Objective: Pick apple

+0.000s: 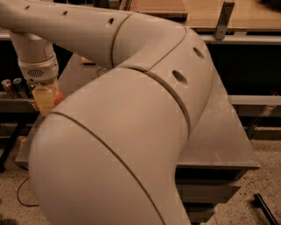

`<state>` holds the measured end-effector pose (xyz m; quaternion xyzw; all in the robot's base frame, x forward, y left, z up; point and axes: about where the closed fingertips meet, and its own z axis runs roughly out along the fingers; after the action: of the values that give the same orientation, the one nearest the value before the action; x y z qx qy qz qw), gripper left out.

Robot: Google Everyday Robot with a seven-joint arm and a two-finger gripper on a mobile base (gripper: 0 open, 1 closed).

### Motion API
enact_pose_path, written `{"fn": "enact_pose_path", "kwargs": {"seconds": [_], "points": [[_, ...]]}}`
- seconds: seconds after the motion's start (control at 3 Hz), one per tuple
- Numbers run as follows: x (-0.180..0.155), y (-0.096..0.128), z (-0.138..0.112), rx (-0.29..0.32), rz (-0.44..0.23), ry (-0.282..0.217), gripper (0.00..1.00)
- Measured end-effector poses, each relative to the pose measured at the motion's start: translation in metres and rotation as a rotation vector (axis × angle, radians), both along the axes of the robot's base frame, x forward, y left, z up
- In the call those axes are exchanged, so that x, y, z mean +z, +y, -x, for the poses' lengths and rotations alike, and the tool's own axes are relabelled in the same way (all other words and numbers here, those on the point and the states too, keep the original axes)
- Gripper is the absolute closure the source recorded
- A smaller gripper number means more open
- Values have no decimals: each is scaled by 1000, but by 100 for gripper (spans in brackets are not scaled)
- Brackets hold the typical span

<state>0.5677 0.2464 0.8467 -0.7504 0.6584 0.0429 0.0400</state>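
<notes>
Near the left edge of the bench (221, 132), only a small part of the apple (58, 97) can be seen, a red-orange patch. It sits just beside the pale yellow tip of the gripper (44, 100), which points straight down and appears to touch it on the left side. Whether the gripper is closed on the apple or only next to it, I cannot tell, because the arm (131, 140) covers the rest. This big white arm fills most of the view and hides the middle of the grey bench. To the left of the gripper, beyond the bench edge, two dark cans (12, 87) stand on a lower shelf. Wooden boards (158, 6) lie behind the far edge.
</notes>
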Motion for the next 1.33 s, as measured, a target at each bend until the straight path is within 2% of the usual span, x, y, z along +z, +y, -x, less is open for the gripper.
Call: {"fn": "enact_pose_path", "kwargs": {"seconds": [0.33, 0.67, 1.33], "points": [[0, -1, 0, -1, -1, -1, 93], [8, -3, -6, -7, -13, -9, 100], [22, -1, -17, -14, 10, -24, 100]]}}
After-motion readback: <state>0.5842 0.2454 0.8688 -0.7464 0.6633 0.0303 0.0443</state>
